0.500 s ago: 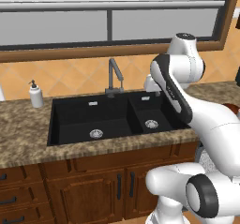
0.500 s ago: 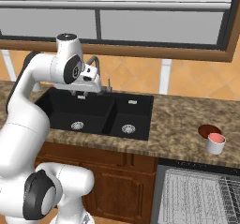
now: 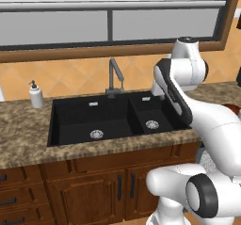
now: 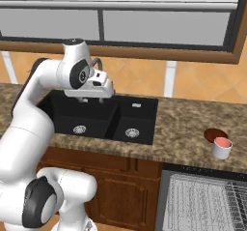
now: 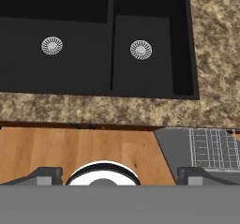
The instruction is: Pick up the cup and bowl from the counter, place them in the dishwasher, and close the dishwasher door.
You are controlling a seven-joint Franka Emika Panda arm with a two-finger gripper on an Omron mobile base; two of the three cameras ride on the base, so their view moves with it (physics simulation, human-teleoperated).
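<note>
The cup (image 4: 222, 148), pale with a red-orange inside, stands on the counter (image 4: 183, 123) to the right of the sink. The dark reddish-brown bowl (image 4: 213, 134) sits right behind it, touching or nearly so. Below them the dishwasher (image 4: 207, 201) stands open and its grey wire rack (image 5: 213, 145) shows. A flat grey panel (image 5: 172, 142), the dishwasher door, lies beside the rack. My gripper (image 4: 92, 99) hangs above the floor in front of the black sink, well left of the cup and bowl. In the hand view its fingertips (image 5: 45, 174) are far apart, open, with nothing between them.
The black double sink (image 3: 108, 118) has a grey faucet (image 3: 114, 78) behind it. A white soap dispenser (image 3: 36, 96) stands on the counter at the left. Brown wooden cabinets (image 3: 89, 191) run under the worktop, and a window spans the wall behind.
My hand has shifted slightly right and down in front of the sink. The cup and bowl have not moved.
</note>
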